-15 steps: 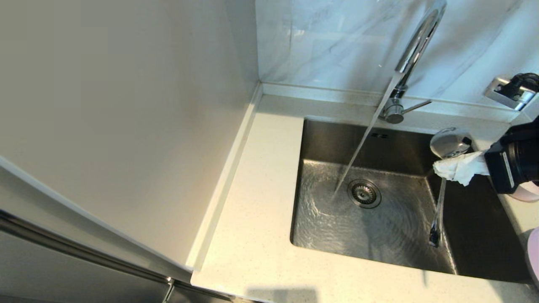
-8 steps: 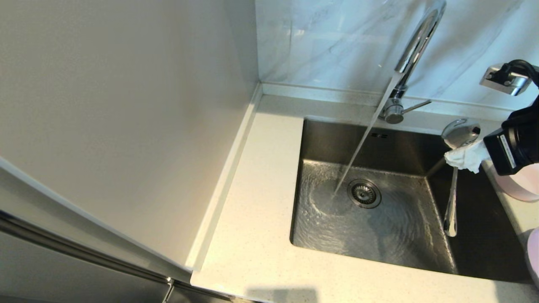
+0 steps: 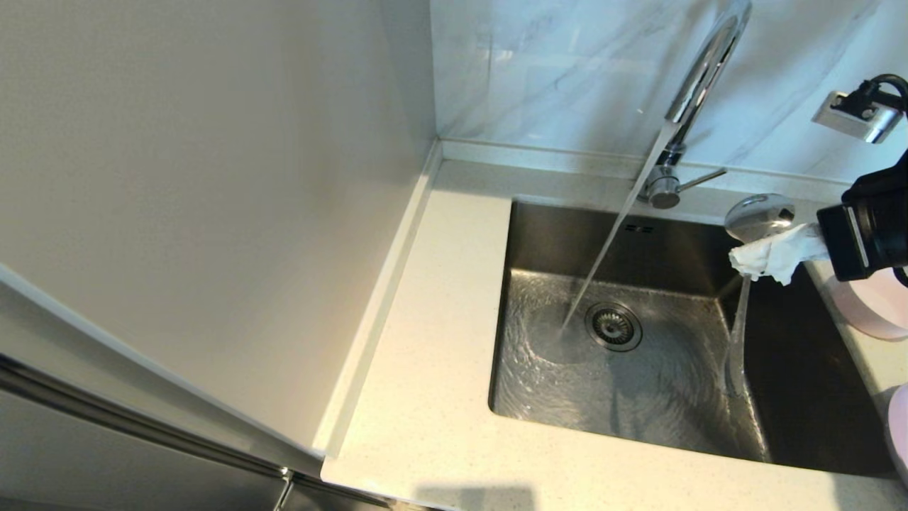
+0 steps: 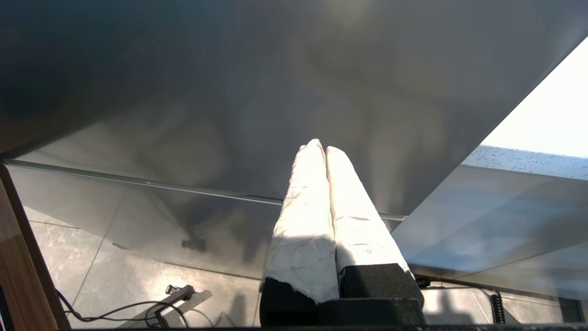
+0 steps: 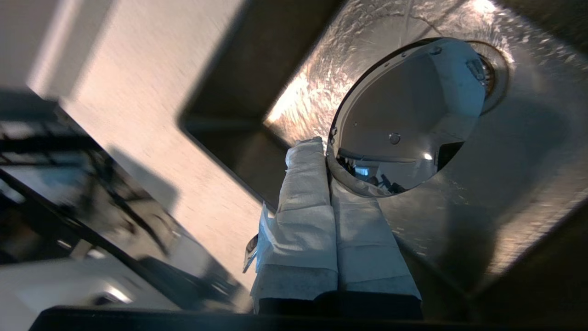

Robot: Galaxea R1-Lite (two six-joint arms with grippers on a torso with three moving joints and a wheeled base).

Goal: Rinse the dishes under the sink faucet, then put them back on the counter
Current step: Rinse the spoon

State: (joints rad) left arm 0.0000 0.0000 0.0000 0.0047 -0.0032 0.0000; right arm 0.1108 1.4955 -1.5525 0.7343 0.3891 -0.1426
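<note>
A: List the items in view, by count.

B: One spoon, one pink bowl, one plate edge, one faucet, one sink with one drain strainer. Two grippers: the right gripper in the head view, the left gripper in its wrist view only.

A: State of each gripper?

B: The right gripper's white-wrapped fingers are pressed together on the spoon, gripping it just below its bowl. The left gripper's wrapped fingers are pressed together with nothing between them; it is parked beside a dark cabinet panel, above a tiled floor.

A: Location of the spoon?

B: Over the right side of the sink, near the rear corner. Its bowl is up, level with the counter; its handle hangs down into the basin. It is well apart from the water stream, which falls left of the strainer.

A: Surroundings and obstructions?

B: The pink bowl sits on the counter right of the sink, partly covered by the black right arm. The plate shows only a sliver at the right edge. A marbled wall panel stands behind the faucet.

A: Appearance of the spoon?

B: Polished metal, with a mirror-like bowl and a thin handle.
</note>
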